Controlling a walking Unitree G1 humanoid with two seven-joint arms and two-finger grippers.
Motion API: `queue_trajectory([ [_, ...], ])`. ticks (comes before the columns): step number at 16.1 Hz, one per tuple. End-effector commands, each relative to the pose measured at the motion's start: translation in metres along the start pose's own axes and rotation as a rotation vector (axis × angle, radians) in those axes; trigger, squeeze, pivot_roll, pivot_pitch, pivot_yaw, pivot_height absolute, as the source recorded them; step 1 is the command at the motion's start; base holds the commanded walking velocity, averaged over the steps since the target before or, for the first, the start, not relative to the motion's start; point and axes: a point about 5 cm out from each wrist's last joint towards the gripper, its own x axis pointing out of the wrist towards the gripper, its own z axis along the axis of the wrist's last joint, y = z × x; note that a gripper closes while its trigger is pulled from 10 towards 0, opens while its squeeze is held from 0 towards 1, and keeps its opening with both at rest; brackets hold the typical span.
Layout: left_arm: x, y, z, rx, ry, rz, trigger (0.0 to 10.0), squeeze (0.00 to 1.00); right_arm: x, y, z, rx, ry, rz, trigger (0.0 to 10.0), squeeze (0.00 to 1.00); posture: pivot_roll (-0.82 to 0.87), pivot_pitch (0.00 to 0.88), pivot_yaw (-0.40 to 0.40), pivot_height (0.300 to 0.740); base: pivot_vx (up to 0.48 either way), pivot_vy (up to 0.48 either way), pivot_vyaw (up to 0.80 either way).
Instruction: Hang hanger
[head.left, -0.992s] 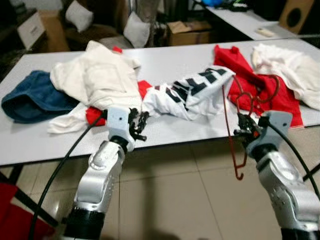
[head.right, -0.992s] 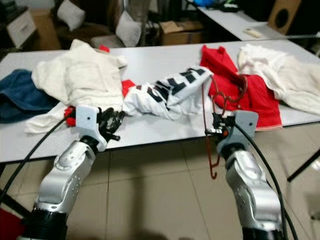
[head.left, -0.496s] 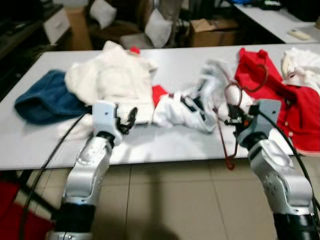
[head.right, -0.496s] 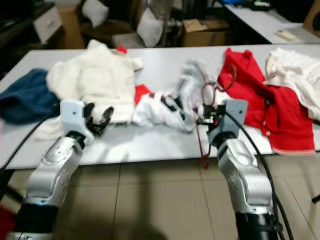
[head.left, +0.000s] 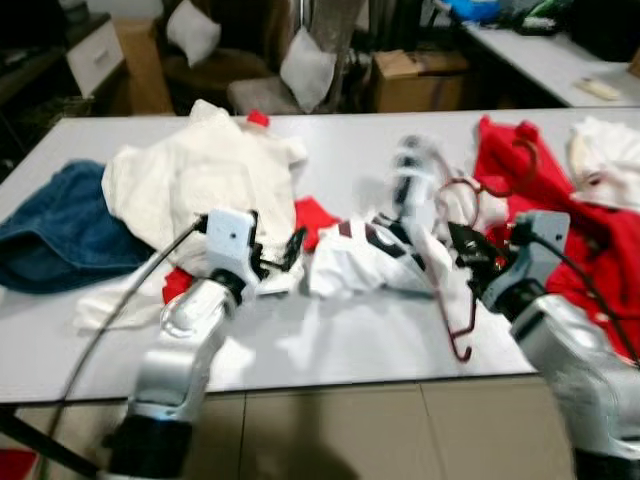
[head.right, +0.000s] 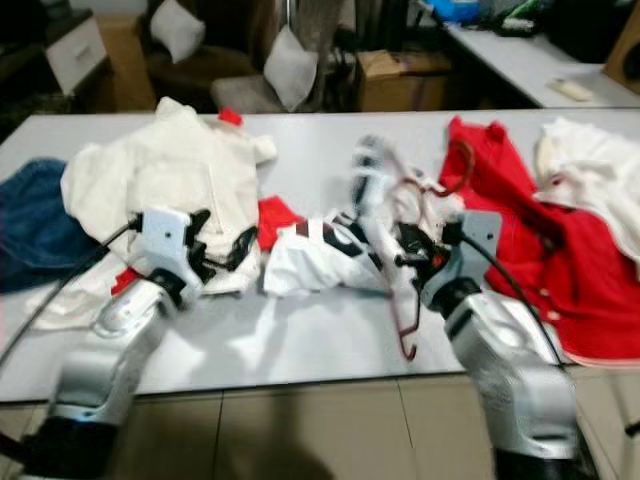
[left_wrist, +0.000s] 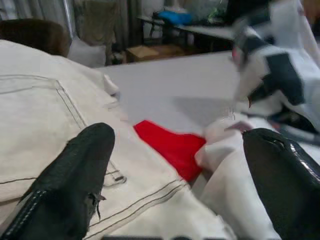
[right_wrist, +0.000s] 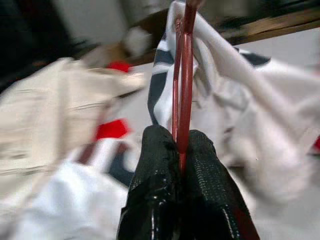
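Red wire hanger (head.left: 452, 262) pinched in the right end effector (head.left: 472, 262), fingers (right_wrist: 165, 165) clenched on a straight run of the wire, one corner dangling low near the desk's (head.left: 330, 345) front edge. A white shirt with black lettering (head.left: 385, 250) is draped on the hanger, partly lifted, the rest trailing on the desk just beside a red garment (head.left: 545, 195). Left end effector (head.left: 283, 255) hovers low over the desk with fingers spread wide and nothing in them, next to a cream garment (head.left: 195, 185); a blue denim garment (head.left: 55, 225) lies well apart at the far left. Handling judgement: wire looks thin, light and stiff but a bit springy, smooth enough to twist in a two-finger pinch, and the shirt's soft hanging weight will pull it off balance. Best hold is probably near the neck below the hook, so the hook stays free for a rail. The shirt is floppy and could slide off a shoulder if the hanger tilts; the free left end effector could steady the fabric. No rail visible, frames blurred.
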Motion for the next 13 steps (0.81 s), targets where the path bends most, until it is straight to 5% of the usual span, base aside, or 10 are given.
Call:
queue_trajectory([
  [1, 0.004, -0.015, 0.001, 0.013, 0.02, -0.099, 10.0, 0.17, -0.007, 0.002, 0.008, 0.022, -0.002, 0.081, 10.0, 0.0, -0.16, 0.0, 0.021, 0.74, 0.0, 0.0, 0.0],
  [2, 0.006, -0.018, 0.001, 0.023, 0.024, -0.131, 10.0, 0.0, -0.01, 0.003, 0.013, 0.02, 0.0, 0.13, 10.0, 0.0, -0.16, 0.0, 0.024, 0.74, 0.0, 0.0, 0.0],
  [5, 0.023, -0.024, 0.0, 0.021, 0.048, -0.17, 10.0, 0.0, -0.032, -0.001, 0.046, 0.019, -0.039, 0.282, 10.0, 0.0, -0.19, 0.0, 0.04, 0.74, 0.0, 0.0, 0.0],
  [11, 0.03, -0.045, -0.008, 0.076, 0.055, -0.293, 10.0, 0.0, -0.06, -0.003, 0.075, 0.051, -0.151, 0.399, 10.0, 0.0, -0.21, 0.0, 0.05, 0.74, 0.0, 0.0, 0.0],
  [13, 0.035, -0.057, -0.022, 0.253, 0.088, -0.394, 10.0, 0.0, -0.066, -0.001, 0.077, 0.065, -0.145, 0.419, 10.0, 0.0, -0.22, 0.0, 0.053, 0.74, 0.0, 0.0, 0.0],
])
